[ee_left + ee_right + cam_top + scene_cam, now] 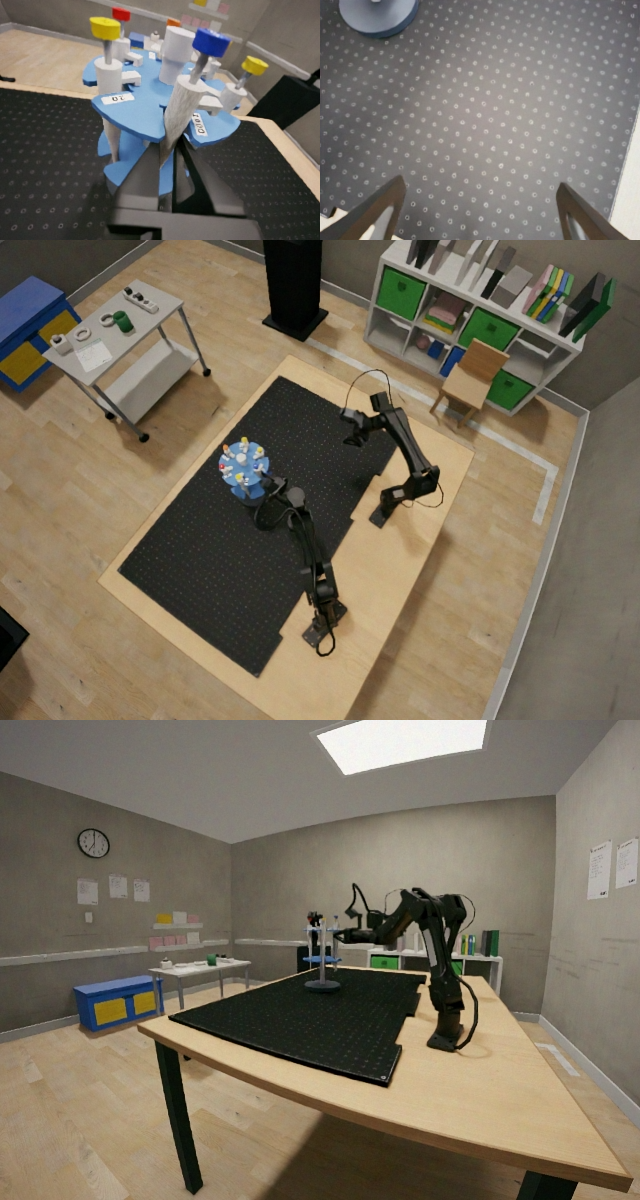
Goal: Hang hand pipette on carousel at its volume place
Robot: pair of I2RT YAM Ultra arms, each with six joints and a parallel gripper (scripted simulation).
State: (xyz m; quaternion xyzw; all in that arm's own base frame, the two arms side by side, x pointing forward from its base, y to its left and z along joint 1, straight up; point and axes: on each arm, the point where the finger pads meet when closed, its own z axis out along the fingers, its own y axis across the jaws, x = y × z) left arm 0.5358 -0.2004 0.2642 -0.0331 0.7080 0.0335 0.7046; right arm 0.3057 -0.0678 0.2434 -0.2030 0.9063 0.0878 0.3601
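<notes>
The blue-buttoned pipette (182,102) (257,467) is tilted at the near edge of the blue carousel (135,118) (264,461) (322,986), beside the label reading 1000 (199,124). Its finger hook (210,104) points to the right in the left wrist view; whether its tip is behind a rail cannot be seen. My left gripper (167,132) (265,477) is shut on this pipette's lower body, just below the upper plate. The print on the blue button is not legible. My right gripper (480,184) is open and empty, high above the black mat (490,120).
A yellow-buttoned pipette (109,75) hangs beside the label reading 20 (117,98). Another yellow-buttoned pipette (234,95), a red-buttoned one (121,47) and an orange-buttoned one stand around the central post (175,55). The carousel base (380,15) shows at the right wrist view's upper left.
</notes>
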